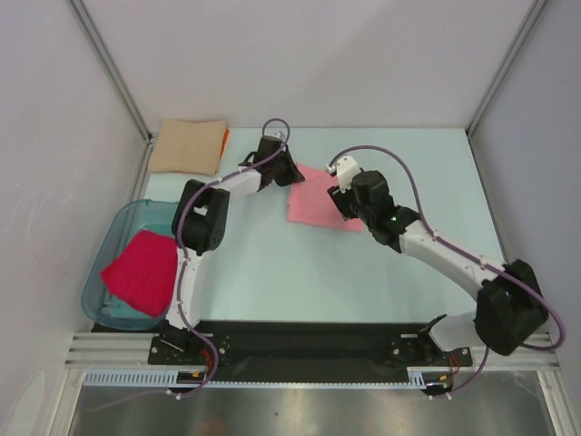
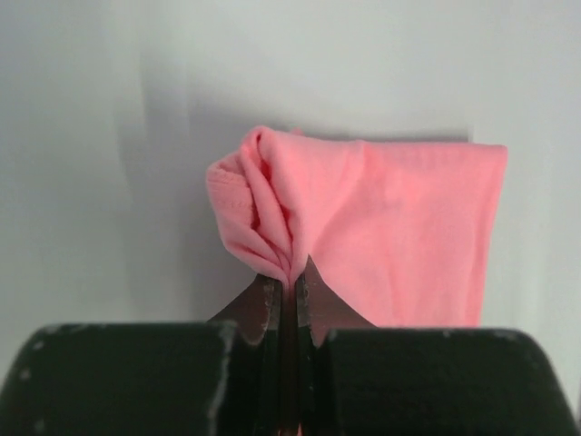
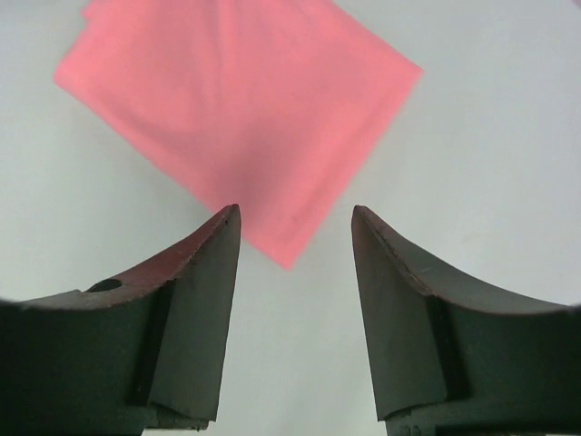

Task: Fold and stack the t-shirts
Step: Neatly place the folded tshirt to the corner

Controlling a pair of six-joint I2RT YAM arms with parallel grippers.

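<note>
A folded salmon-pink t-shirt (image 1: 316,202) lies flat at the middle back of the table. My left gripper (image 1: 289,173) is shut on its far-left corner; in the left wrist view the cloth (image 2: 390,227) bunches up into the closed gripper (image 2: 292,277). At the shirt's right edge hovers my right gripper (image 1: 343,205), open. In the right wrist view the shirt (image 3: 236,109) lies past the spread gripper (image 3: 295,218), whose fingers hold nothing. A folded tan t-shirt (image 1: 188,145) lies at the back left, an orange one (image 1: 224,138) peeking out beneath. A crimson-pink t-shirt (image 1: 141,270) rests in the tub.
The translucent teal plastic tub (image 1: 111,238) stands at the left edge of the table. White walls and metal frame posts close in the back and sides. The arms' bases sit on a black rail at the near edge.
</note>
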